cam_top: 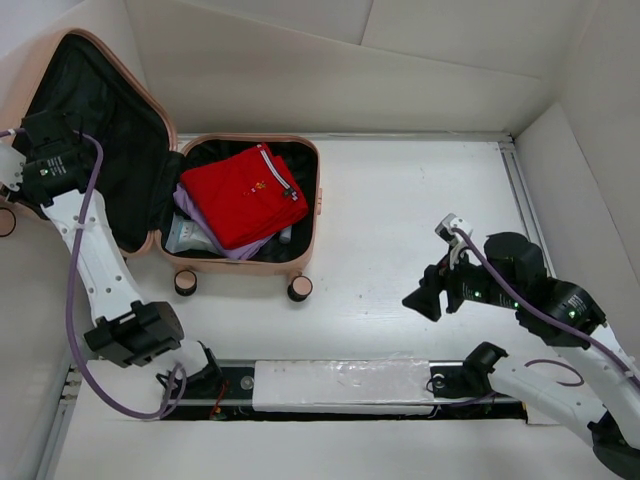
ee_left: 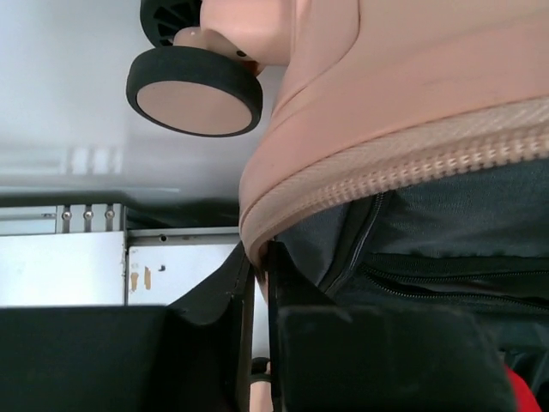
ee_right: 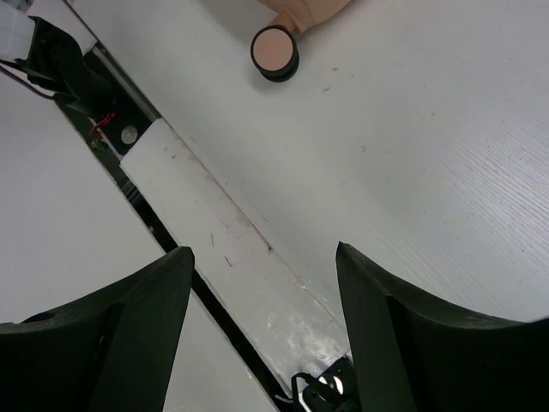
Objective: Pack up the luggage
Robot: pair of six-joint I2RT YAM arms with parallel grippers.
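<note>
Left end effector pinched narrow on the zipper rim of the luggage lid, a thin bite. Risk: the rim slips free as I swing it shut, or the case rolls on its casters. The red garment, to that end effector's right, may jam the zipper. Right end effector wide, holding nothing, luggage well off to its left

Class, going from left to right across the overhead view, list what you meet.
left end effector → open peach-pink suitcase lid → red folded garment → right end effector
</note>
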